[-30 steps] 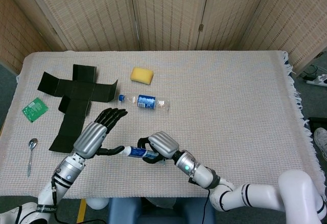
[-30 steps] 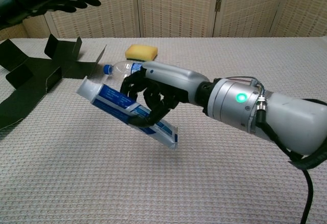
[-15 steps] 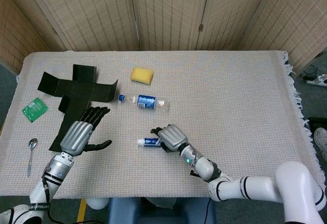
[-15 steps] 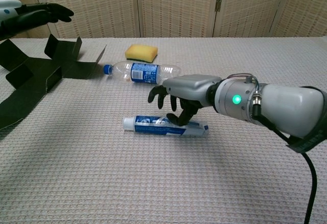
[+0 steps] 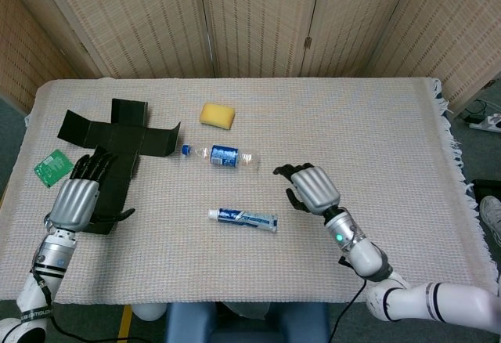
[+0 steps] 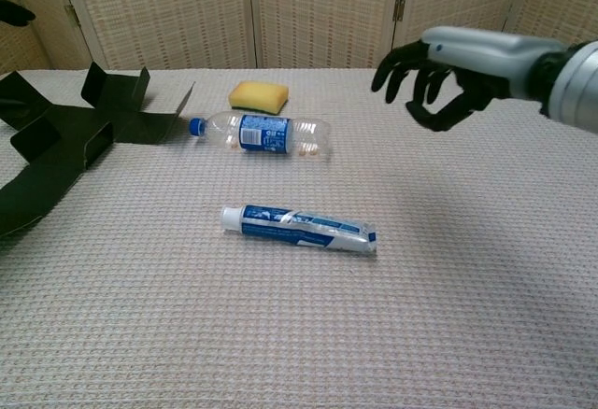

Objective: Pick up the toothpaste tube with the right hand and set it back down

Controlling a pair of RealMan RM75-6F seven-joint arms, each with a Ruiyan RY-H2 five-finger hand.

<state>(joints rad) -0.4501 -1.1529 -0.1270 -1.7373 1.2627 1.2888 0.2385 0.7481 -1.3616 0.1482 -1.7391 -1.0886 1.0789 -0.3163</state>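
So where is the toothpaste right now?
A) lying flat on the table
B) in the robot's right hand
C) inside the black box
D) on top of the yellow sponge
A: the toothpaste tube lies flat on the table, and the right hand hovers open above, apart from it.

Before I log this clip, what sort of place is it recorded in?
Probably a staged indoor test area, not a real home: a table under a woven cloth, folding wicker screens as backdrop, and unrelated items laid out, such as a toothpaste tube, a sponge and a green packet.
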